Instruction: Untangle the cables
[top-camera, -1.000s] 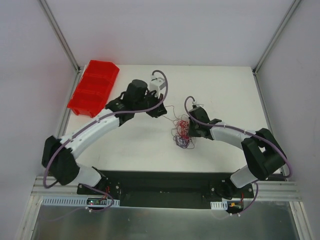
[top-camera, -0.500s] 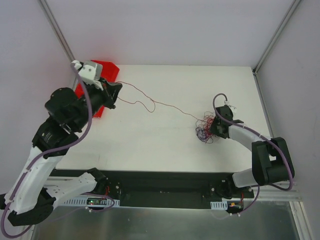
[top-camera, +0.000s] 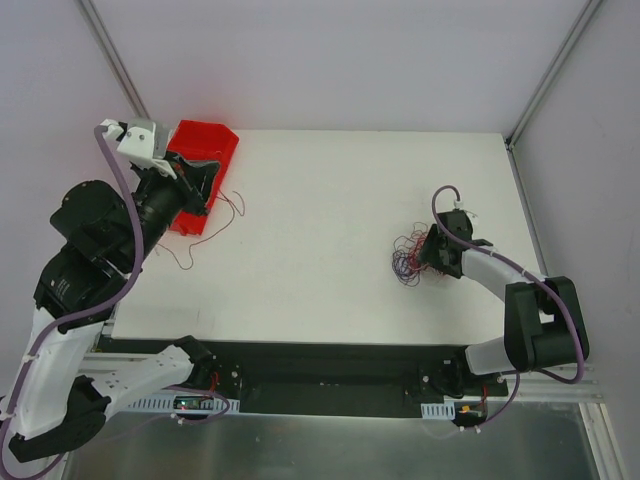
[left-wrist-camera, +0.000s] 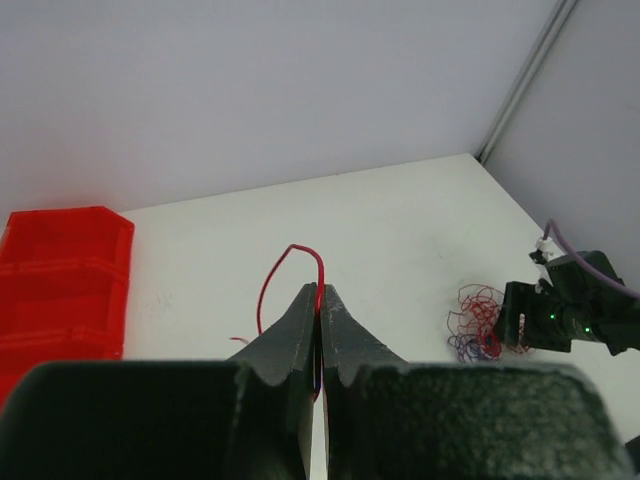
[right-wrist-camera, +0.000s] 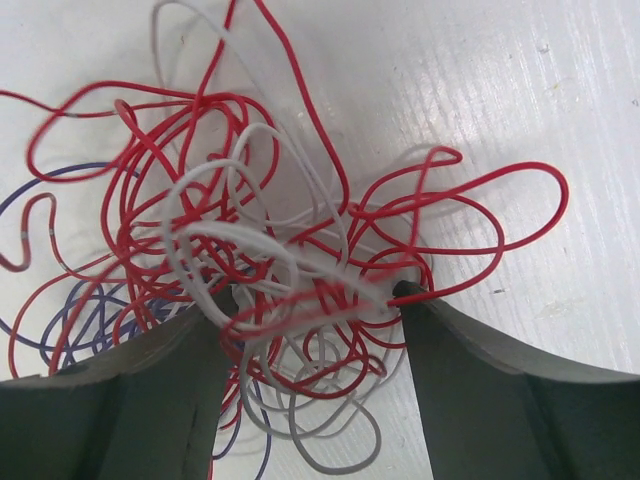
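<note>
My left pincer (left-wrist-camera: 320, 300) pinches one red wire (left-wrist-camera: 292, 247) beside the red bin (top-camera: 205, 150), so I'd release it low there, well apart from the tangle (right-wrist-camera: 280, 260) that my spread right pincer (right-wrist-camera: 310, 297) straddles on the table (top-camera: 320, 200).

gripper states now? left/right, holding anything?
Left gripper: shut on a red cable.
Right gripper: open, jaws either side of the cable tangle.

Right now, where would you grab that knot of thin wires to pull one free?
Probably the red loop that sticks out at the edge of the tangle, taken from above: it seems to lie flat on bare table, clear of the crossed strands, so the right gripper could pinch it singly.
</note>
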